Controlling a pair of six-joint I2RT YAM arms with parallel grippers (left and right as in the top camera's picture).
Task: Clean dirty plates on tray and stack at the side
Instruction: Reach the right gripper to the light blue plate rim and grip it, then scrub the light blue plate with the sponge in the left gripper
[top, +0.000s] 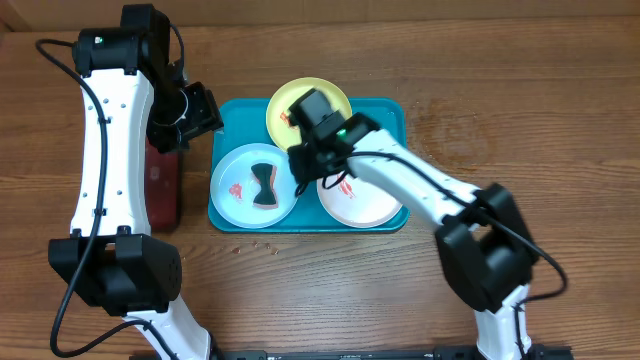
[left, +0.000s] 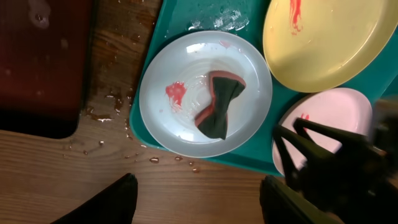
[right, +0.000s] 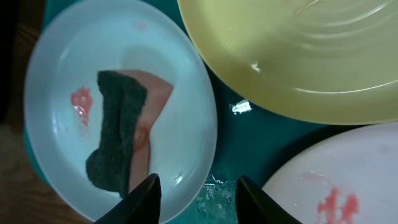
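The turquoise tray (top: 232, 118) holds three plates. The light blue plate (top: 232, 190) lies front left, with a red smear and a dark green and pink sponge (top: 265, 185) on it. The yellow-green plate (top: 282, 103) lies at the back. The white plate (top: 362, 205) lies front right with red smears. My right gripper (top: 306, 170) is open and empty over the tray between the plates, at the light blue plate's edge (right: 186, 124). My left gripper (top: 200, 110) is open and empty, high above the tray's left rim. The sponge also shows in the left wrist view (left: 219, 106) and right wrist view (right: 118, 127).
A dark red tray (top: 163, 185) lies left of the turquoise tray, partly under my left arm. Water drops (left: 140, 155) lie on the wooden table near the turquoise tray's front edge. A wet patch (top: 450, 135) marks the wood to the right.
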